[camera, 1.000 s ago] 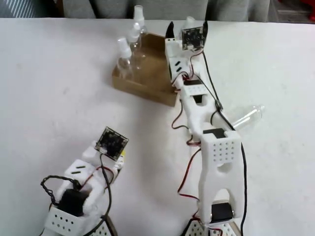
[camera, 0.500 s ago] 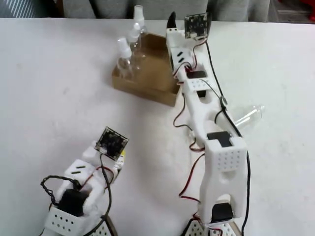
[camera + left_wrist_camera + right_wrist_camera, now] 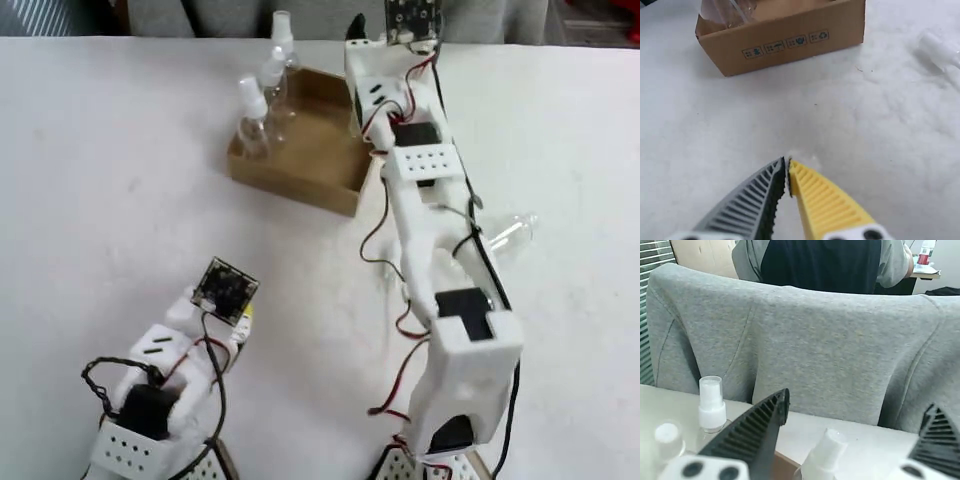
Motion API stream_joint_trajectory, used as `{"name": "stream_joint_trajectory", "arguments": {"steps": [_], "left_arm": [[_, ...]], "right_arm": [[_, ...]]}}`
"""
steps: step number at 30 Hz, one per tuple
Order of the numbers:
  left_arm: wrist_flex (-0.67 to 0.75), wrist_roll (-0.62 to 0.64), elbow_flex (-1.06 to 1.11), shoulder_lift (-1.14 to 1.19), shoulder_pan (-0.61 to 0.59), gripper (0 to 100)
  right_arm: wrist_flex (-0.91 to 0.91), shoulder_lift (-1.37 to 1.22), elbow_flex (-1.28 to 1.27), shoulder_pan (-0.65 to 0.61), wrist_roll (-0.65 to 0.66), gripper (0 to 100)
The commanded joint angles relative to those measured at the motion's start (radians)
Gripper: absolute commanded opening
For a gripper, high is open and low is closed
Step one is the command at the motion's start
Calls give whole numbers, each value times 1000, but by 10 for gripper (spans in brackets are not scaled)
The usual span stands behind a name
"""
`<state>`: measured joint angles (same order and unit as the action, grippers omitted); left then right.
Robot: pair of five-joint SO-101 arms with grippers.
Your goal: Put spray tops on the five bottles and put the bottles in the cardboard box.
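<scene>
The cardboard box (image 3: 300, 165) stands at the far middle of the table. Three clear bottles with white spray tops (image 3: 253, 115) stand along its left side. My right gripper (image 3: 375, 35) hangs open above the box's far right corner. Low between its fingers (image 3: 757, 427) is a white spray top (image 3: 822, 455), not touched; two more topped bottles (image 3: 711, 402) stand beside it. Another clear bottle (image 3: 505, 235) lies on its side on the table, right of the right arm, also seen as the lying bottle (image 3: 940, 47). My left gripper (image 3: 787, 165) is shut on nothing, low over the bare table short of the box (image 3: 780, 30).
The right arm stretches from the near edge across the table, over the box's right side. A grey chair back (image 3: 805, 345) stands just beyond the far table edge, with a person seated behind it. The left arm's base (image 3: 150, 410) sits at the near left corner.
The right arm has stretched farther toward the far edge and risen, its wrist camera now past the box. The left arm and the lying bottle have not moved.
</scene>
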<state>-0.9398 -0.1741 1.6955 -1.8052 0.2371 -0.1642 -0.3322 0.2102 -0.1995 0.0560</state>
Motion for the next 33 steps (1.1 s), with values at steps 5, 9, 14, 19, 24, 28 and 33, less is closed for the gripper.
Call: {"name": "stream_joint_trajectory", "arguments": {"steps": [5,9,14,19,24,28,33], "left_arm": [[35,-8,-2,-8,-27,24],[32,-8,-2,-8,-27,24],[28,-8,-2,-8,-27,24],[28,-8,-2,-8,-27,24],[28,-8,-2,-8,-27,24],[28,-8,-2,-8,-27,24],[28,-8,-2,-8,-27,24]], "right_arm": [[-383,255,6,36,-9,369],[-668,355,6,59,-9,369],[-1018,447,6,119,-9,369],[-1218,486,6,248,-9,369],[-1333,484,-3,389,-9,369],[-1339,486,-106,456,-2,368],[-1262,484,-265,495,-9,365]]}}
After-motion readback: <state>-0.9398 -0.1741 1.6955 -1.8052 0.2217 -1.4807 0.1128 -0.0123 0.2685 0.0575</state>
